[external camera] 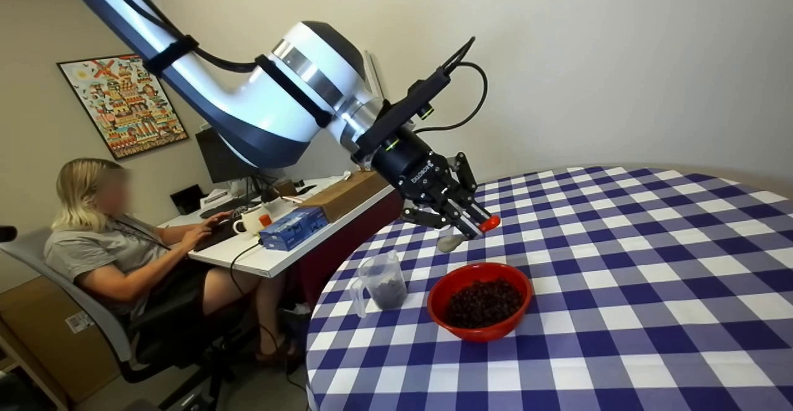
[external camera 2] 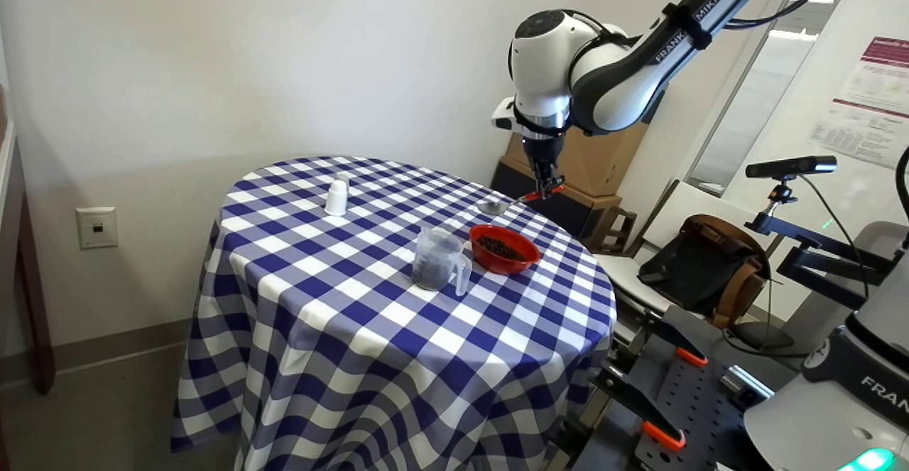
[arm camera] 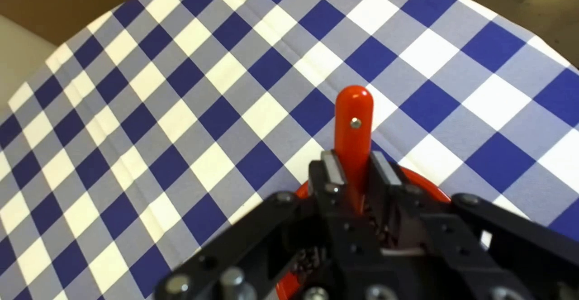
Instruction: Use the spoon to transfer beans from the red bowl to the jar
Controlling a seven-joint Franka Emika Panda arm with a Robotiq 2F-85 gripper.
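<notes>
One spoon (arm camera: 354, 141) in the tight grip of the jaws, above the red bowl (external camera: 479, 335) of beans (external camera: 486, 304).

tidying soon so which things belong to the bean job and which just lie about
Bean job:
red-handled metal spoon
dark brown beans
round red bowl
clear handled jar

Lying about:
white tapered object
blue rectangular box
black and brown bag

in an exterior view, the bowl (external camera: 480, 335) sits on the cloth (external camera: 650, 287) with beans (external camera: 486, 304) in it. the jar (external camera: 389, 287) stands near the bowl, at its 9 o'clock. the spoon (external camera: 450, 243) hangs in the gripper (external camera: 481, 227), higher up, at the bowl's 12 o'clock. a desk (external camera: 257, 259) is behind the jar, at 10 o'clock.
</notes>
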